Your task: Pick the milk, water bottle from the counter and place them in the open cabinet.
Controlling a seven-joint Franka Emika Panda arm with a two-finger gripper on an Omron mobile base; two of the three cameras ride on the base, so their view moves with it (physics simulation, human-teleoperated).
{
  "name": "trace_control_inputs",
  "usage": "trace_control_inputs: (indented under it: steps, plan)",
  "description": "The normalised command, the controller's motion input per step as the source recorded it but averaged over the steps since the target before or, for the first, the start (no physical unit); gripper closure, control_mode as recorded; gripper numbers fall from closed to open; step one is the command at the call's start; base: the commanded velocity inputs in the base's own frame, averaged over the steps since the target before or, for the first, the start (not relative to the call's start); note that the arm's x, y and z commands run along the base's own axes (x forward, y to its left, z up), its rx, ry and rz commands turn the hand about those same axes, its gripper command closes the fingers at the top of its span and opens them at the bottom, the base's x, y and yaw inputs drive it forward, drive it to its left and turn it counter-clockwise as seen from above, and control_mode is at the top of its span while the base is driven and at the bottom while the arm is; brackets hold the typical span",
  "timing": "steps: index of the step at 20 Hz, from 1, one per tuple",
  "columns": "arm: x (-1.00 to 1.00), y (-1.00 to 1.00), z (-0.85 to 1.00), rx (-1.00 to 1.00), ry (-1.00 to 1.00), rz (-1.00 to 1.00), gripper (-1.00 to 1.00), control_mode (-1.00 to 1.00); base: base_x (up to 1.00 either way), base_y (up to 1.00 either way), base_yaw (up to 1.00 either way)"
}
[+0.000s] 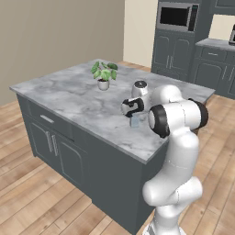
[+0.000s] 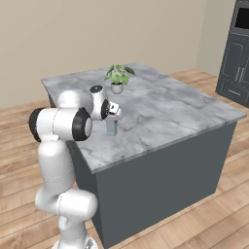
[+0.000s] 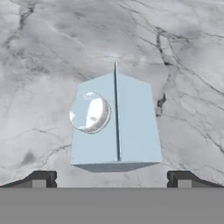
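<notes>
The milk (image 3: 116,122) is a pale blue carton with a gabled top and a round clear cap, standing upright on the marble counter (image 3: 43,65). It stands near the counter's near edge (image 1: 136,121) (image 2: 112,127). My gripper (image 3: 113,177) hangs straight above it, pointing down, open wide, with one fingertip on each side and nothing held. In the base views the gripper (image 1: 134,114) (image 2: 113,116) sits just above the carton's top. The water bottle and the open cabinet are out of view.
A small potted plant (image 1: 103,75) (image 2: 117,78) stands farther back on the counter (image 1: 69,96). Dark grey cabinets with a built-in microwave (image 1: 176,16) line the back wall. Wood floor surrounds the island.
</notes>
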Motion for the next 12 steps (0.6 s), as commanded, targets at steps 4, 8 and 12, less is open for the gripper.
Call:
trace_control_inputs:
  steps: [4, 8, 12]
  plan:
    - [0.22, 0.00, -0.16, 0.00, 0.00, 0.00, -1.00, -1.00, 0.00, 0.00, 0.00]
    - [0.18, 0.00, -0.13, 0.00, 0.00, 0.00, -1.00, -1.00, 0.00, 0.00, 0.00]
    - [0.20, 0.00, -0.09, 0.00, 0.00, 0.00, -1.00, -1.00, 0.00, 0.00, 0.00]
